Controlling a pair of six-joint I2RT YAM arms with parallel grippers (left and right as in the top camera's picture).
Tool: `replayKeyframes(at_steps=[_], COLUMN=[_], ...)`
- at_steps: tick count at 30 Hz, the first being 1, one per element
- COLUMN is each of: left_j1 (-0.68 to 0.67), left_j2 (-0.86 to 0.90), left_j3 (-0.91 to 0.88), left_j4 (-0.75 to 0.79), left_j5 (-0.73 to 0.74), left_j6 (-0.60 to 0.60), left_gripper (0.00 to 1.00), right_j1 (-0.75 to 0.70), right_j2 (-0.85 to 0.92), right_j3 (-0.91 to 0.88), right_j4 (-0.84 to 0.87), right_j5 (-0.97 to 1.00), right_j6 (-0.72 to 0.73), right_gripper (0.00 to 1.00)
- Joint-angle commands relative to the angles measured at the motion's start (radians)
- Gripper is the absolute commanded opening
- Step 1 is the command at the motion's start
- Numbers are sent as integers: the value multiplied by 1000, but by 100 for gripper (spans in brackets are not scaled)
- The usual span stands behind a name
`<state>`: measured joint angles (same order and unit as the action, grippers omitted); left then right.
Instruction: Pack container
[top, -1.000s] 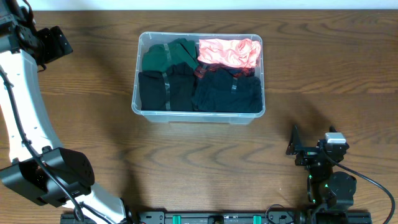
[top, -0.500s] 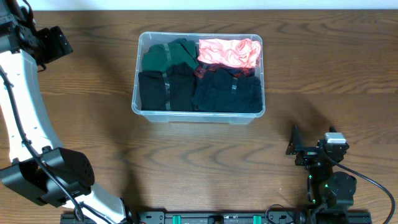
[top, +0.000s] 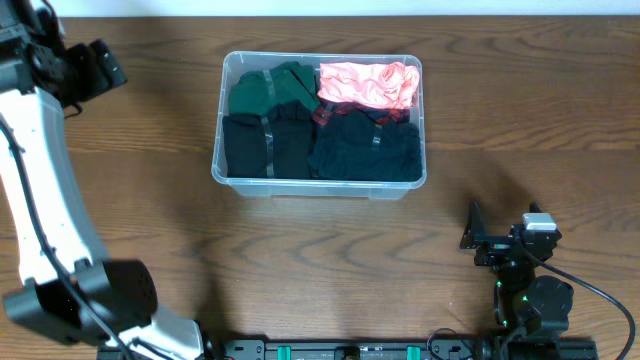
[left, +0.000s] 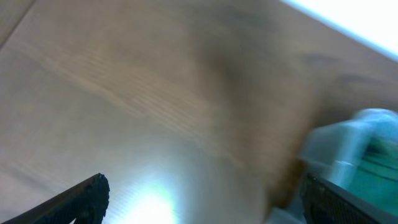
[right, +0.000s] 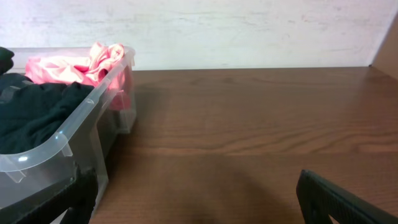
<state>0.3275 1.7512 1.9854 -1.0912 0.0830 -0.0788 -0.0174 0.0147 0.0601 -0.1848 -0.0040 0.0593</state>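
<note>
The container is a clear plastic bin at the table's middle, holding folded clothes: green, pink and black. My left gripper hangs at the far left of the table, well away from the bin, open and empty. Its blurred wrist view shows bare wood between the fingers and a corner of the container at the right. My right gripper rests near the front right, open and empty. Its wrist view shows the container to its left, with the pink cloth on top.
Dark wooden table all round the bin. A white wall stands behind the table's far edge. The arm mounts and a black rail run along the front edge.
The left arm has swung a little, carrying its gripper slightly up and to the right. The right arm and the bin's contents are as before.
</note>
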Motion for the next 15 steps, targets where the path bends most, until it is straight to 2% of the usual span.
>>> replayKeyframes(at_steps=[1,7,12,15], left_j1=[-82,-264,-325,-330], left_j2=[-117,-290,-448,-560], left_j3=[-12,-106,-257,-411], left_j4=[57,251,317,384], left_j5=[63,63,63,64], left_j6=[21,211,224,224], left_gripper=[98,98,98,98], right_j1=[-8,-8,-8,-8], right_j2=[-8,-8,-8,-8], right_j3=[-7,-7,-7,-7], right_j4=[2,2,2,2], right_j5=[11,11,11,11], right_j6=[3,3,3,3], right_gripper=[99,99,99,99])
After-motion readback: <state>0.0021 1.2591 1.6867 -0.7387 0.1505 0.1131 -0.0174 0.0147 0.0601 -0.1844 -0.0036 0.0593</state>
